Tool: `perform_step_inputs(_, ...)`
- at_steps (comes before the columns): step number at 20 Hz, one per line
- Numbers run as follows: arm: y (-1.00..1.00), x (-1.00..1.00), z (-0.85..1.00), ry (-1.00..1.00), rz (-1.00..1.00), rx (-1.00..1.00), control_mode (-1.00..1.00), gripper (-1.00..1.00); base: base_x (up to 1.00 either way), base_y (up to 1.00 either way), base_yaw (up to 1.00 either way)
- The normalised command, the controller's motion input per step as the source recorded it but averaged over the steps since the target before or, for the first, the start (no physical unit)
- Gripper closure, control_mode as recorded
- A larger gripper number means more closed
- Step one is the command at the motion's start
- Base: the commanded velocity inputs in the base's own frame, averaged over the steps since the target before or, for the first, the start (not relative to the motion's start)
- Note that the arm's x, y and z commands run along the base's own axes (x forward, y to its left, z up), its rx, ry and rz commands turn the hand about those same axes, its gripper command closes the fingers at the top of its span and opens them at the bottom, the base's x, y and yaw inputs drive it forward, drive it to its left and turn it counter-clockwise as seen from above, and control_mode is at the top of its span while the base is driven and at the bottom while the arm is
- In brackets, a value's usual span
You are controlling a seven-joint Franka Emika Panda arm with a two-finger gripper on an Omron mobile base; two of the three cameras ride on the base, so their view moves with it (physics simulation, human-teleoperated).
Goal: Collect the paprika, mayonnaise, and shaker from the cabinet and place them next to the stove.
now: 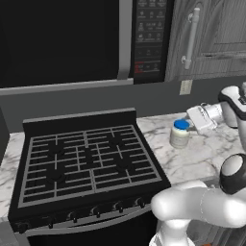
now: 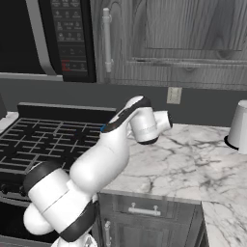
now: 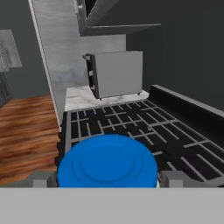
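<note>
The mayonnaise (image 1: 179, 137), a whitish jar with a blue lid, stands on the marble counter (image 1: 202, 158) just right of the black stove (image 1: 86, 158). My gripper (image 1: 187, 126) reaches in level from the right, and its fingers sit against both sides of the lid. In the hand view the blue lid of the mayonnaise (image 3: 107, 159) spans the gap between the two fingertips of my gripper (image 3: 107, 177), with the stove grates (image 3: 131, 118) beyond. The paprika and the shaker are out of view.
A black microwave (image 1: 144, 38) hangs over the stove. Closed grey wood-grain cabinet doors (image 2: 169, 29) run above the counter, over a wall outlet (image 2: 174, 95). A white vessel (image 2: 240, 125) stands at the far right. A grey box (image 3: 118, 74) sits beyond the stove.
</note>
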Motion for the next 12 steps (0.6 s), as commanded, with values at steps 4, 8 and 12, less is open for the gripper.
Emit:
perform_step_inputs(4, -0.05, 0.61, -0.30, 0.00, 0.00, 0.00, -1.00, 1.00, 0.00, 0.00, 0.00)
perform_step_inputs(8, -0.07, 0.51, -0.37, 0.00, 0.00, 0.00, -1.00, 1.00, 0.00, 0.00, 0.00)
perform_step_inputs(12, -0.08, 0.47, -0.41, 0.00, 0.00, 0.00, -1.00, 1.00, 0.00, 0.00, 0.00)
